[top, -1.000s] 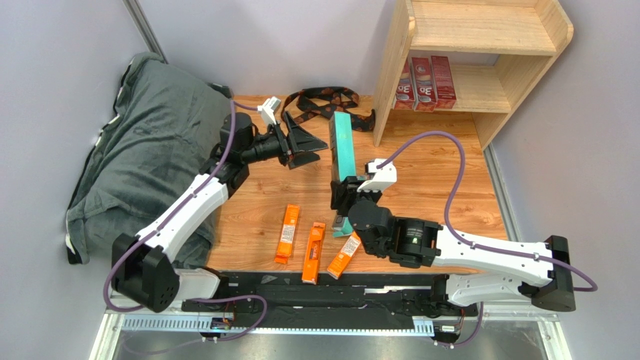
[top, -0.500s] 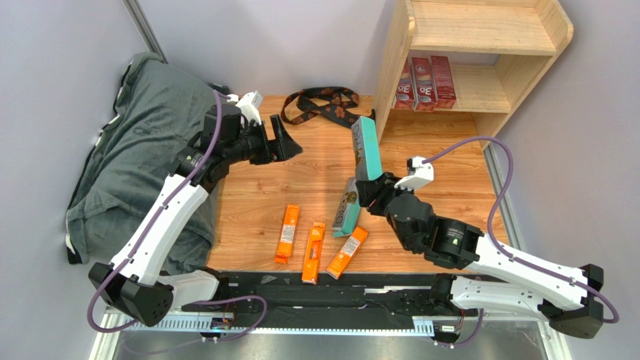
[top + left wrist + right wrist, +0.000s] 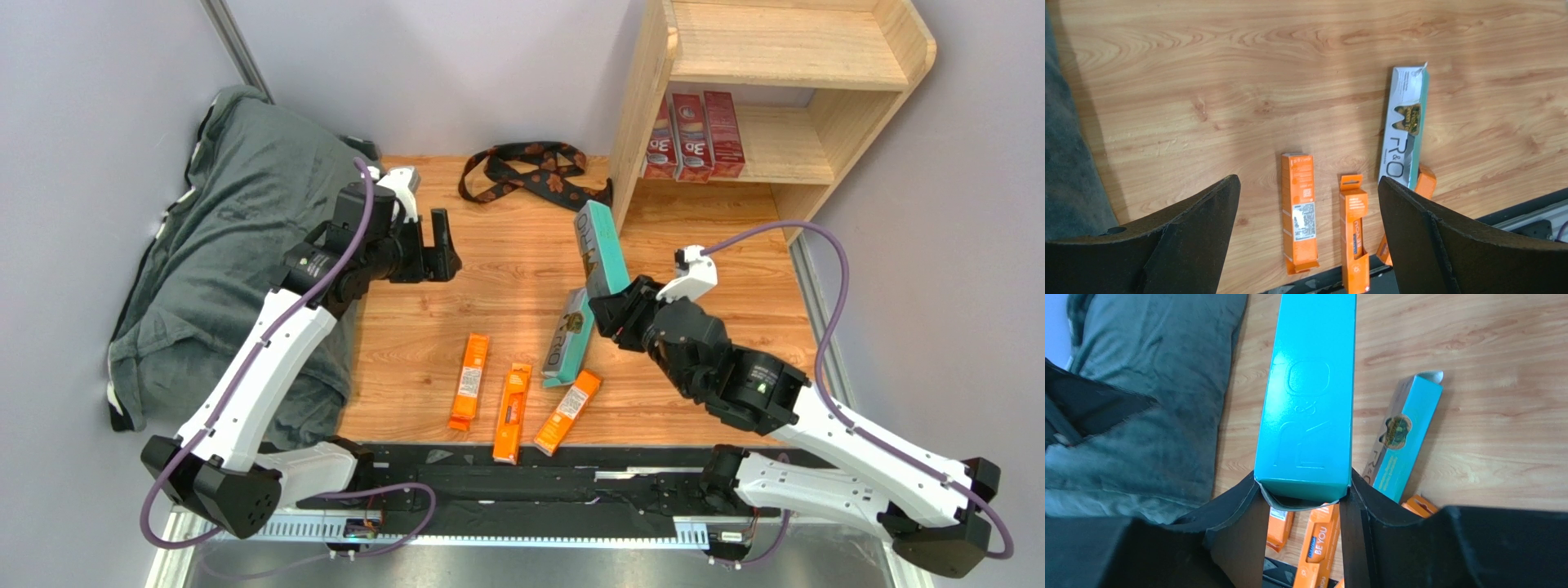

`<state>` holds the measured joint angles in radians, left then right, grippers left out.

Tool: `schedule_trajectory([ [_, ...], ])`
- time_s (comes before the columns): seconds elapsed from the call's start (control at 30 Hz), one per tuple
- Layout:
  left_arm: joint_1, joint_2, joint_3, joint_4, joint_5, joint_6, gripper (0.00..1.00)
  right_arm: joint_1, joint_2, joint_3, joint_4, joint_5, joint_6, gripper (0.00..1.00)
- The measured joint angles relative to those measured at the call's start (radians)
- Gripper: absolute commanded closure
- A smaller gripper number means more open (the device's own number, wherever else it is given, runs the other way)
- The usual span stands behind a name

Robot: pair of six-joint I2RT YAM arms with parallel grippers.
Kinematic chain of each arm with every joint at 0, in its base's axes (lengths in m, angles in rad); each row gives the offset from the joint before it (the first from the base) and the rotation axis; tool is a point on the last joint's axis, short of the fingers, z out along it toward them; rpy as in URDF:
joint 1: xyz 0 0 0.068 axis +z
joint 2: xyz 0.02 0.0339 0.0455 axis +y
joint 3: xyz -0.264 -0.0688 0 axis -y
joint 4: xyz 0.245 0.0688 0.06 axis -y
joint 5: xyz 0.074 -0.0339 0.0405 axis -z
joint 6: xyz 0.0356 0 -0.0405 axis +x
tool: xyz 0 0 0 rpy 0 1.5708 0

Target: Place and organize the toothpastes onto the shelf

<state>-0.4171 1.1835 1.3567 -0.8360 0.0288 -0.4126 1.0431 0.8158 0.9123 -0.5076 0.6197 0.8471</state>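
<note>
Right tool (image 3: 1303,499): mine, clamped on the near end of the teal toothpaste box (image 3: 1309,404), which is held tilted above the surface (image 3: 503,282). Left tool (image 3: 1308,184): mine, wide open, empty. Silver-white toothpaste box (image 3: 1404,131): flat on the surface, near end beside one of three orange toothpaste boxes (image 3: 512,412). Three dark red toothpaste boxes (image 3: 693,132): upright on the lower tier of the shelf (image 3: 797,55).

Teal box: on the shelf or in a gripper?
Held: right gripper clamps the teal box, short of the shelf.
</note>
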Motion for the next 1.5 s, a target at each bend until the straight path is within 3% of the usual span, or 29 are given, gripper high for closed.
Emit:
schedule_trajectory([
  [0.33,0.0,0.033,-0.066,0.002,0.0,0.026,0.08,-0.27,0.043,0.309,-0.029,-0.217,-0.09,0.75],
  [0.57,0.0,0.035,-0.091,0.003,0.0,0.037,0.08,-0.524,0.218,0.621,-0.024,-0.457,-0.119,0.76],
  [0.73,0.0,0.035,-0.094,0.003,0.001,0.045,0.08,-0.719,0.37,0.755,0.006,-0.679,-0.076,0.76],
  [0.93,0.0,0.039,-0.103,0.011,0.028,0.047,0.08,-0.898,0.531,0.827,0.071,-0.877,0.038,0.76],
  [1.17,0.0,0.049,-0.114,0.02,0.05,0.049,0.08,-1.024,0.651,0.917,0.151,-1.009,0.158,0.76],
  [1.5,0.0,0.049,-0.148,0.034,0.053,0.05,0.08,-1.119,0.754,0.951,0.265,-1.077,0.303,0.76],
])
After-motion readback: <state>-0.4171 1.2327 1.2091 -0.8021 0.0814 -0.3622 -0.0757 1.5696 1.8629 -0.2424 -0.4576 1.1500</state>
